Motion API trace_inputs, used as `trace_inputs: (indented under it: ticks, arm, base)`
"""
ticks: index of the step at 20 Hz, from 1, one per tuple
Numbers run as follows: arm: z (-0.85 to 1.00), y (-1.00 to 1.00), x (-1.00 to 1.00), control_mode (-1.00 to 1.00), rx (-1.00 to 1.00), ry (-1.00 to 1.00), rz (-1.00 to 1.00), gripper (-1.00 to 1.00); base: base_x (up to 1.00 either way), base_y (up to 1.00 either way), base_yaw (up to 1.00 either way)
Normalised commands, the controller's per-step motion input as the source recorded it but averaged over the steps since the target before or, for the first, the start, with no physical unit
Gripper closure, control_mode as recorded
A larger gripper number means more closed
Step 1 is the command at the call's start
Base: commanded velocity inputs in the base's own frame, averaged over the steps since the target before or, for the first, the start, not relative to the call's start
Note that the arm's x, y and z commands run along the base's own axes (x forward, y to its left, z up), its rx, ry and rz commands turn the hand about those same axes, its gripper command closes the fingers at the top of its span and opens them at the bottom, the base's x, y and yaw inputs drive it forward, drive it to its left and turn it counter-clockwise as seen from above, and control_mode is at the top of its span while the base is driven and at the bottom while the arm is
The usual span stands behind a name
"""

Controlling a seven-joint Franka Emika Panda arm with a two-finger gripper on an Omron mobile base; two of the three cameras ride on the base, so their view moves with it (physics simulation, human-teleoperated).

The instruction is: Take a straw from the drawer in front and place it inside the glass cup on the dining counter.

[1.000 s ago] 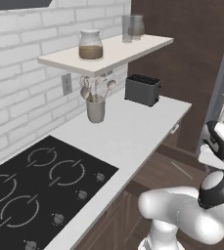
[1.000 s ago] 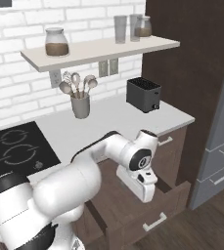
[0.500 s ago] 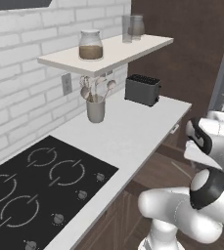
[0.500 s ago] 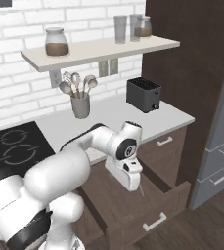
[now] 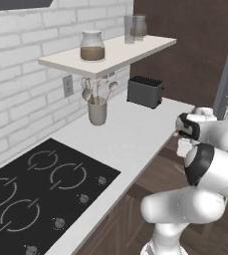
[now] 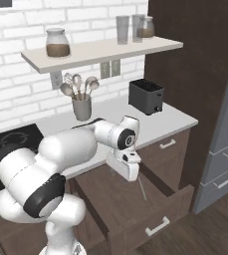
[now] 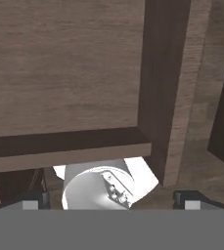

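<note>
One drawer stands pulled out below the white desk, and one straw lies on its wooden floor near the right side wall, thin and pale, touching nothing else. On the desk stand one black toaster and one grey utensil holder with several spoons in it; beside them lies one black hob with four rings. The shelf above carries one brown-filled jar at the left end and a group of about three clear glass vessels at the right end. The pincer hangs over the open drawer, its two dark tips spread fully apart, holding nothing and touching nothing; the straw is just beside and below the hand, to its right in the right base view.
</note>
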Motion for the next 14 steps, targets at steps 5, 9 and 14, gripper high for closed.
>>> trace_inputs:
  ticks: [5, 9, 14]
  arm:
    - [0.0, 0.11, 0.23, -1.0, -0.01, 0.0, -0.04, -1.0]
    - [-0.03, 0.0, 0.23, -1.0, 0.0, 0.0, -0.04, -1.0]
    - [-0.04, 0.02, 0.4, -1.0, 0.0, 0.0, -0.04, -1.0]
  base:
    - [0.0, 0.0, 0.0]
    - [0.0, 0.0, 0.0]
    - [0.0, 0.0, 0.0]
